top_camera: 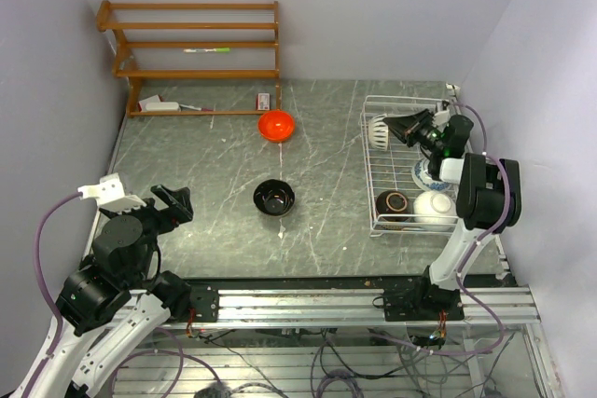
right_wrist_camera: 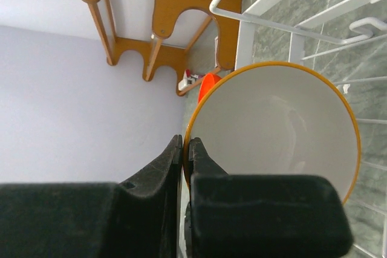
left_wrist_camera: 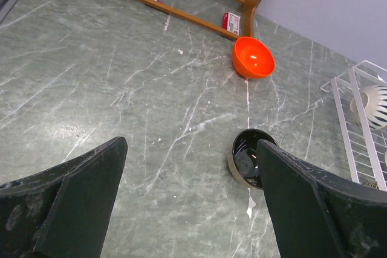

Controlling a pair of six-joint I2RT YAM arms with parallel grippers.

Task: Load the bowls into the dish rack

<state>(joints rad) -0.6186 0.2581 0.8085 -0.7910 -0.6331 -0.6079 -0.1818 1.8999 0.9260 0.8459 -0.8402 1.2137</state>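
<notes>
Right tool pinches cream bowl at rim, seen from overhead.

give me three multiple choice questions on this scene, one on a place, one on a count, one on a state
1. Where is the black bowl?
A on the wooden shelf
B on the table
C inside another bowl

2. How many bowls lie on the table outside the dish rack?
A two
B four
C none

3. How is the left claw?
A shut on a bowl
B open, holding nothing
C shut, empty

Answers:
1 B, it sits on the grey marbled top between the arms.
2 A, only the black bowl and the orange-red bowl are there.
3 B, the left wrist view shows its fingers wide apart with nothing between them.
</notes>
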